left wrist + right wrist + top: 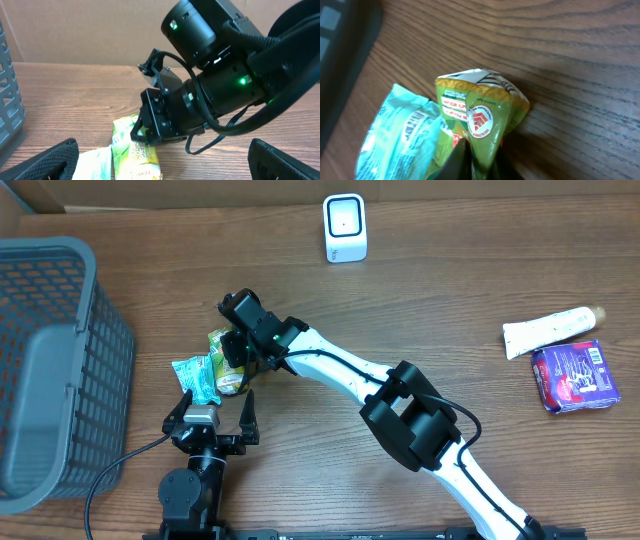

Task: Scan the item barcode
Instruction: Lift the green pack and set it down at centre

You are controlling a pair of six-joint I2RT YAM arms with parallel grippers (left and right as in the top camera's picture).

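- Green pouch (228, 370) lies on the table (450, 270), well apart from the white scanner (345, 227). It is on the scanner's basket (50, 360) side, nearer the robot, and touches a teal packet (195, 377). From overhead we see the right gripper (237, 358) down on it. The left gripper (215, 402) sits just beside it, further from the scanner, jaws spread wide and empty.
- From the left wrist we see the right gripper (142, 136) on the green pouch (134, 150) at the end facing the scanner. We cannot tell whether the pouch is off the wood.
- From the right wrist we see the dark fingertips (457, 165) pinched together on the film, which bunches and stands up in a crumpled peak. We judge the pouch light, soft and slick, likely to fold or slide. A hold on the sealed seam would suit best, since it keeps the printed face flat. We see no barcode on the green pouch here.
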